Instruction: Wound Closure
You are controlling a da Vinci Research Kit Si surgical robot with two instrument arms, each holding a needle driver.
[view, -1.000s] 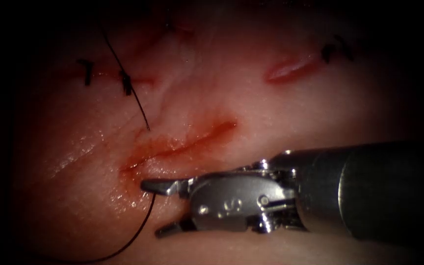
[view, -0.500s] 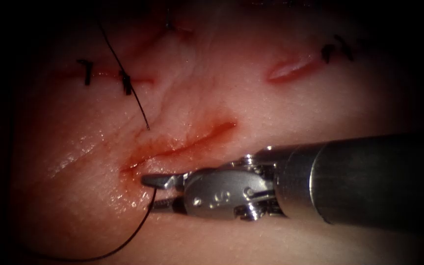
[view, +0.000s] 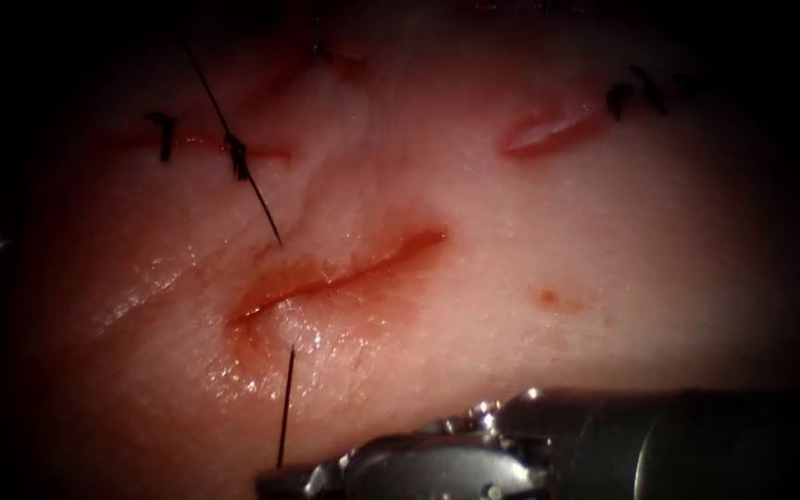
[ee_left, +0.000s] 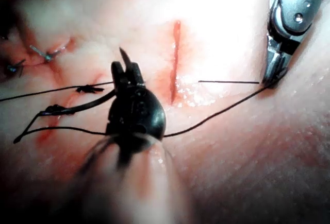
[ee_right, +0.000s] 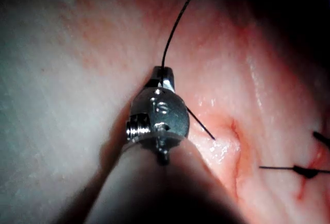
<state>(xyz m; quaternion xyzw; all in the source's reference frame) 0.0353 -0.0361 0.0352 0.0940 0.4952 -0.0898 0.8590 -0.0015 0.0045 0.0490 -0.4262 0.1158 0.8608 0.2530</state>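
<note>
Two slim wristed metal tools are showing: the silver right tool (ee_left: pixel 270 77), its fingers (ee_right: pixel 164 77) clamping one strand of thread, and the dark left tool (ee_left: pixel 126 67). Two open red cuts are lying in the pale pink tissue (view: pixel 474 213): one long central cut (view: pixel 344 273) and one short cut (view: pixel 548 130) toward the upper right edge. Several dark knotted stitches are sitting on the tissue, among them a left pair of stitches (view: pixel 238 157) and a right pair of stitches (view: pixel 618 97). Two stretches of thin black thread are crossing it, an upper stretch (view: pixel 256 190) and a lower stretch (view: pixel 284 407). One small orange-red fluid spot (view: pixel 557 298) is marking it.
</note>
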